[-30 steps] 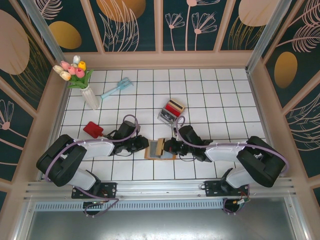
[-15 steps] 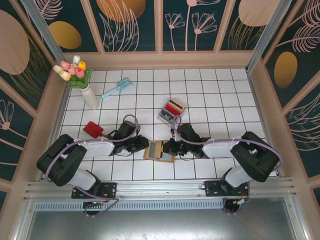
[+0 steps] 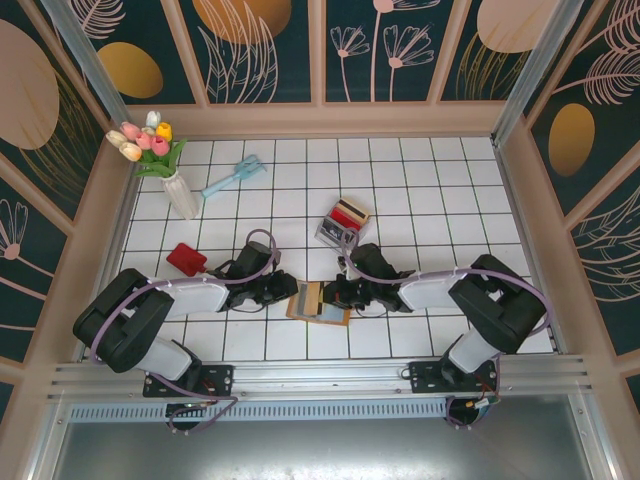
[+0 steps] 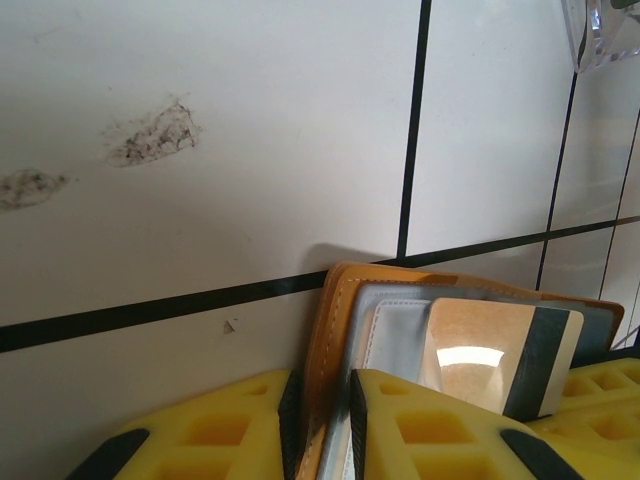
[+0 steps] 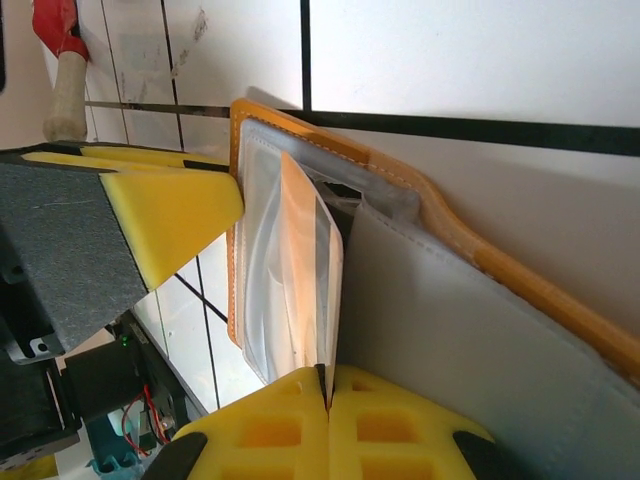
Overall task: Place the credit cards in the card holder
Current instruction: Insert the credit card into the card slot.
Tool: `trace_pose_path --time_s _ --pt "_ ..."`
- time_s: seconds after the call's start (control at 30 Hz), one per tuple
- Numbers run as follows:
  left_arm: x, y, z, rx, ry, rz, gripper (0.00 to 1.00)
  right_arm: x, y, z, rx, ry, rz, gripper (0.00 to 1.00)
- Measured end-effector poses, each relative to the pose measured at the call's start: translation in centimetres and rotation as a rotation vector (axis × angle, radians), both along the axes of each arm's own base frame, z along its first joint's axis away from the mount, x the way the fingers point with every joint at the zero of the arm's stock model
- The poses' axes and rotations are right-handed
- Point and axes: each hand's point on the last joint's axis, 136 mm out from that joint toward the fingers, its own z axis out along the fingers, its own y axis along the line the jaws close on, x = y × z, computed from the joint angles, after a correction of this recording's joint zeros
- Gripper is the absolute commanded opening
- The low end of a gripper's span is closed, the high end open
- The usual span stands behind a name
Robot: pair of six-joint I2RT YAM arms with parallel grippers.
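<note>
One card in play: tan card (image 4: 490, 350), lying over the pale lining of the card holder (image 3: 318, 303), apparently partway into a pocket and not yet seated.
Left to do: spare cards (image 3: 350, 213) stacked in the clear tray (image 3: 328, 234), just far of the holder.
Progress: early by the look of it, with the first card going in and the rest untouched.
Holder, place: spread open at the near middle of the desk, right between the two hands.
Holder, axis: long axis roughly left to right, slightly skewed; lining up, orange leather rim all round.
Tan card, axis: seemingly across the holder, leading side toward the left, dark stripe along one side.
Left hand (image 3: 287, 292): nearly closed, clamping the holder's left orange edge and bracing it.
Right hand (image 3: 335, 296): squeezed fully closed on a thin edge, most likely the tan card's right side, edge-on from the wrist.
</note>
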Motion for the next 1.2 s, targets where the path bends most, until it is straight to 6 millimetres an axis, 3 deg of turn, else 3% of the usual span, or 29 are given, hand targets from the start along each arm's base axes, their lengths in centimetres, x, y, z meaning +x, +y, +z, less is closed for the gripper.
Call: trace_pose_path --time_s 0.27,0.53,1.03,1.2 --pt "0.0 0.0 0.0 0.0 0.0 0.0 0.24 0.1 -1.0 2.0 -0.016 -0.035 -0.043 0.0" --pt "0.0 0.0 0.0 0.0 0.0 0.0 0.24 -0.7 -1.6 0.4 -0.058 0.032 -0.058 0.0" --pt "0.0 0.0 0.0 0.0 -0.001 0.0 0.24 -0.5 1.1 -0.5 -0.02 0.066 -0.031 0.0" --pt "0.0 0.0 0.0 0.0 0.0 0.001 0.24 -0.4 2.0 -0.8 -0.024 0.073 -0.015 0.09"
